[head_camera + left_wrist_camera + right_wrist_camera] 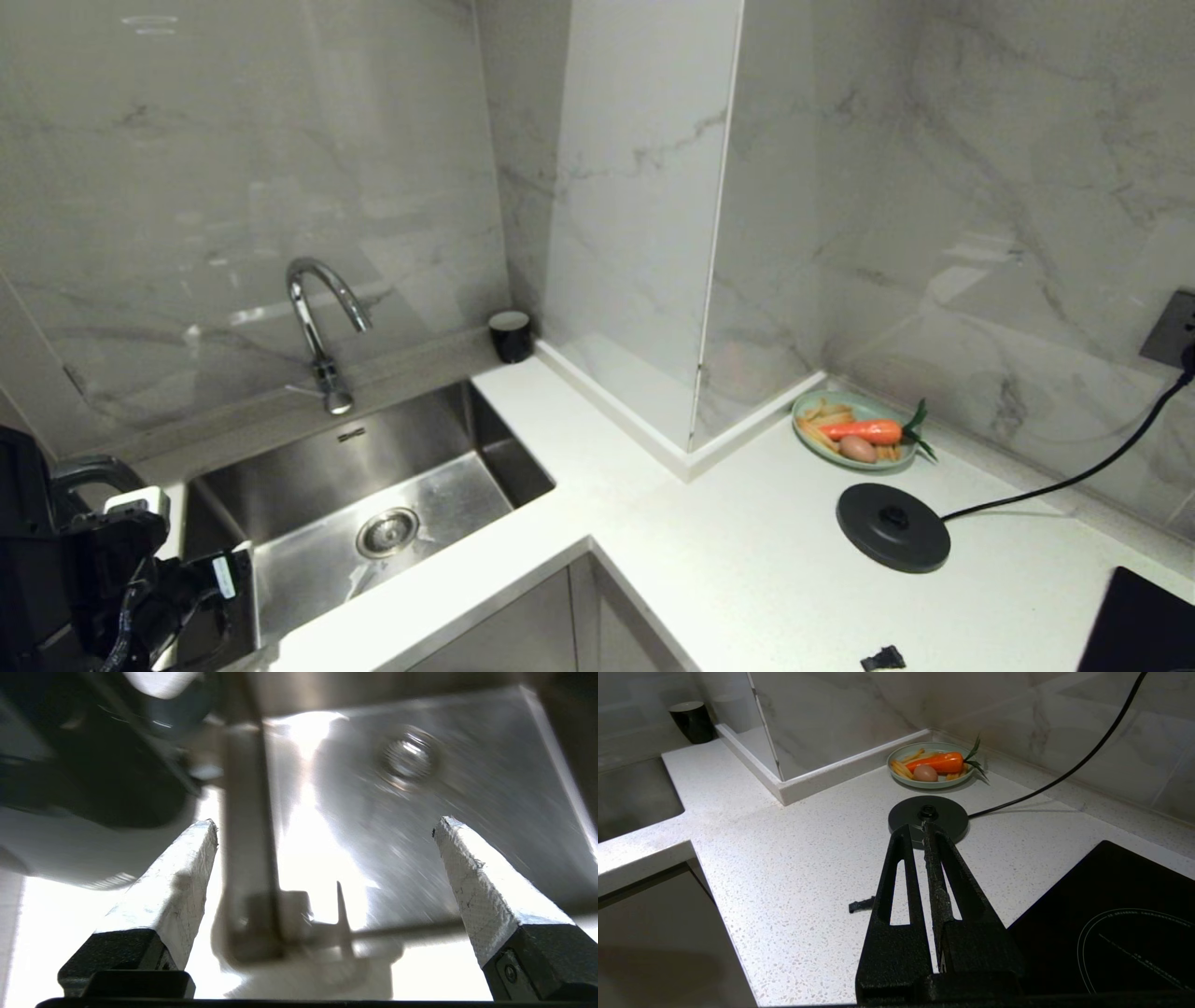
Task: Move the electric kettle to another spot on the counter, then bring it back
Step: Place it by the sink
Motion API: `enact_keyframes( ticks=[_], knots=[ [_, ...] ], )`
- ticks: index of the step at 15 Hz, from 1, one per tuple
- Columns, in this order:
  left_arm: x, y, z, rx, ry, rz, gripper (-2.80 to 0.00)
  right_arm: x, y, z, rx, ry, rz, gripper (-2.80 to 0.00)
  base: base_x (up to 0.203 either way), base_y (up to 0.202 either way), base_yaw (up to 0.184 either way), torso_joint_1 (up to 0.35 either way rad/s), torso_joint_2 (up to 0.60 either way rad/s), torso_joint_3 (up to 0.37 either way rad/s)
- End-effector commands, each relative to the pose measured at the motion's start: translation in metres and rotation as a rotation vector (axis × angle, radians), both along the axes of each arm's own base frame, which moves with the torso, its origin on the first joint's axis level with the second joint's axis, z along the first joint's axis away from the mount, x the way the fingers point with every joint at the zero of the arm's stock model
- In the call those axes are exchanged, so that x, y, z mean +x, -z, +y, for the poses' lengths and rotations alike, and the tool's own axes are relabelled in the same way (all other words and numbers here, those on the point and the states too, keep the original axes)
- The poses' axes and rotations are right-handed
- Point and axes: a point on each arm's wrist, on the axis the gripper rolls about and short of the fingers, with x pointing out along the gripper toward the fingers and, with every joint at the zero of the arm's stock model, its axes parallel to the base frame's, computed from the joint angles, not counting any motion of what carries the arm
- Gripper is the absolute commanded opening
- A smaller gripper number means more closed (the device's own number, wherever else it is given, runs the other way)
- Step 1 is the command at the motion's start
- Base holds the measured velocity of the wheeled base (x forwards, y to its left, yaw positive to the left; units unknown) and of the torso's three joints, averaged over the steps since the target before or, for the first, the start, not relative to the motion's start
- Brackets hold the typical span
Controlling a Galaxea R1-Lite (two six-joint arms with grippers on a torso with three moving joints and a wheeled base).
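electric kettle point(23, 523) parked left of sink point(308, 485), off its base disc point(892, 527). left gripper point(324, 828) spread wide, empty. right gripper point(920, 833) pressed together. return trip remains.

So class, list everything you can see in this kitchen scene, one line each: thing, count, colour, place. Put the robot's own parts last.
kettle: one, glossy black, far left edge beside the sink
counter: one, white speckled, wraps the corner
sink: one, steel, set in the counter on the left
tap: one, chrome, behind the sink
cup: one, black, by the wall corner
plate: one, green, holds a carrot, an egg and fries
kettle base: one, black, corded, right of centre, bare
hob: one, black glass, far right
left gripper: open, over the sink next to the kettle
right gripper: shut, above the counter
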Motion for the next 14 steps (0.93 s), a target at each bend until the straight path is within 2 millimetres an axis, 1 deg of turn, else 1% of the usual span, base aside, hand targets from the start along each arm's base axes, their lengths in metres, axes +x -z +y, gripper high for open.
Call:
enact_keyframes(
  ticks=[1, 3, 5, 6, 8, 10, 12, 14],
  knots=[
    [-0.016, -0.013, -0.019, -0.015, 0.085, -0.008, 0.0, 0.0, 0.0, 0.0, 0.0, 0.001, 0.0, -2.8, 0.0, 0.0, 0.0, 0.0, 0.0, 0.0],
    [-0.026, -0.02, -0.032, -0.023, 0.146, -0.008, 0.0, 0.0, 0.0, 0.0, 0.0, 0.0, 0.0, -2.8, 0.0, 0.0, 0.0, 0.0, 0.0, 0.0],
    [-0.028, -0.033, -0.042, -0.032, 0.192, -0.072, 0.0, 0.0, 0.0, 0.0, 0.0, 0.0, 0.001, -2.8, 0.0, 0.0, 0.0, 0.0, 0.0, 0.0],
    [-0.029, -0.04, -0.046, -0.031, 0.207, -0.102, -2.8, 0.0, 0.0, 0.0, 0.0, 0.0, -0.002, -2.8, 0.0, 0.0, 0.0, 0.0, 0.0, 0.0],
    [-0.031, -0.047, -0.051, -0.02, 0.226, -0.136, -2.8, 0.0, 0.0, 0.0, 0.0, 0.0, -0.001, -2.8, 0.0, 0.0, 0.0, 0.0, 0.0, 0.0],
    [-0.035, -0.061, -0.051, -0.002, 0.23, -0.196, -2.8, 0.0, 0.0, 0.0, 0.0, 0.001, 0.0, -2.8, 0.0, 0.0, 0.0, 0.0, 0.0, 0.0],
    [-0.046, -0.083, -0.052, 0.018, 0.236, -0.286, -2.8, 0.0, 0.0, 0.0, 0.0, 0.001, 0.0, -2.8, 0.0, 0.0, 0.0, 0.0, 0.0, 0.0],
    [-0.065, -0.107, -0.057, 0.05, 0.268, -0.367, -2.8, 0.0, 0.0, 0.0, 0.0, 0.0, 0.0, -2.8, 0.0, 0.0, 0.0, 0.0, 0.0, 0.0]
  ],
)
